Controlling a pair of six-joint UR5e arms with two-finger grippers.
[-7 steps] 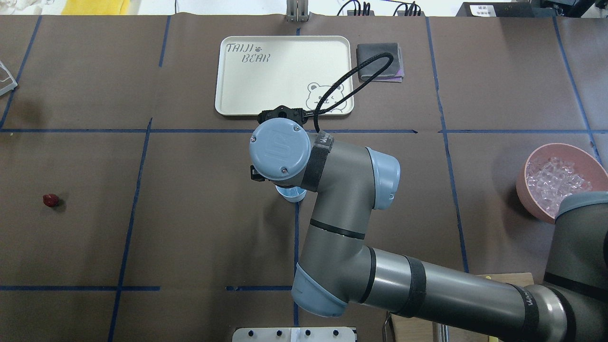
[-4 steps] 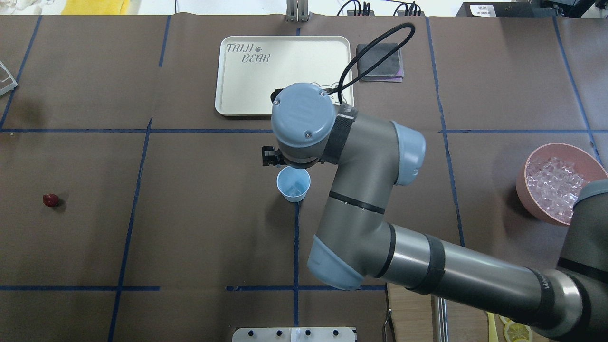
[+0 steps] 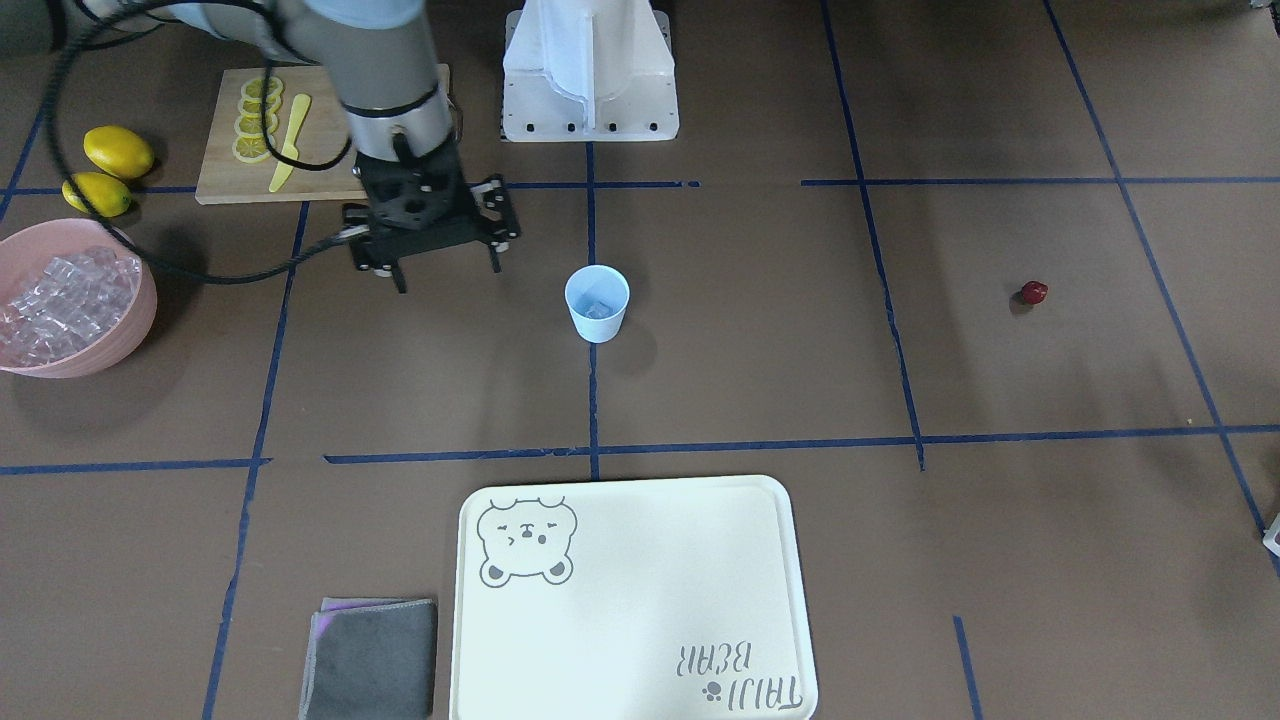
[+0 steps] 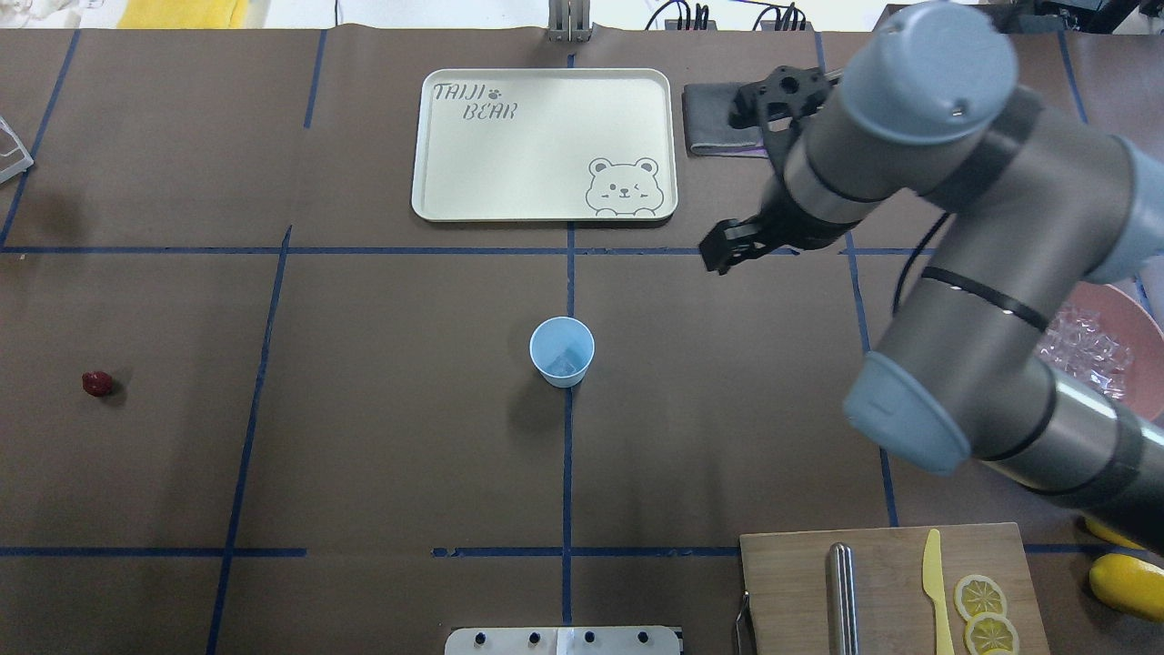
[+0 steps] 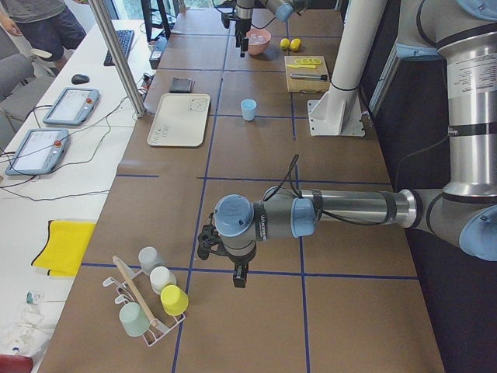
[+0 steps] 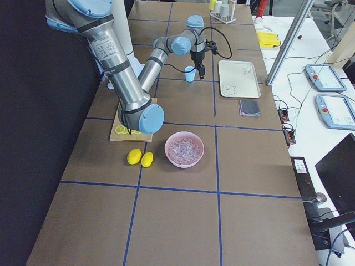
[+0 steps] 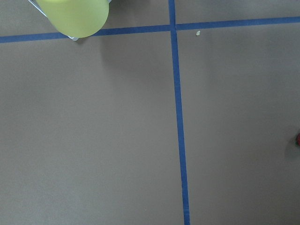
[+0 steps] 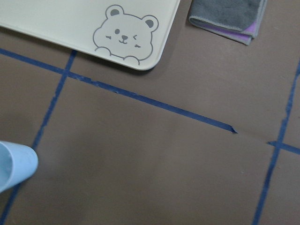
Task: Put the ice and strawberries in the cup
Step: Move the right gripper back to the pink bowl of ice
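Note:
The pale blue cup (image 4: 562, 351) (image 3: 597, 303) stands upright mid-table with one clear ice cube (image 3: 598, 309) inside. More ice (image 3: 60, 295) fills the pink bowl (image 3: 120, 335) (image 4: 1105, 300). One dark red strawberry (image 4: 97, 383) (image 3: 1033, 292) lies alone on the robot's left side. My right gripper (image 3: 447, 272) (image 4: 727, 247) hangs open and empty above the table between cup and bowl. My left gripper (image 5: 238, 273) shows only in the left side view, near the cup rack; whether it is open or shut I cannot tell. Its wrist view catches the strawberry (image 7: 298, 138) at the right edge.
A cream tray (image 4: 436, 200) and a folded grey cloth (image 3: 370, 660) lie beyond the cup. A cutting board (image 4: 791, 591) holds a yellow knife (image 4: 929, 582) and lemon slices; two lemons (image 3: 118, 150) sit beside it. A rack of cups (image 5: 159, 299) stands at the far left end.
My right arm has swung up and away from above the cup toward the robot's right. The cup now stands fully uncovered. Strawberry and cup have not moved.

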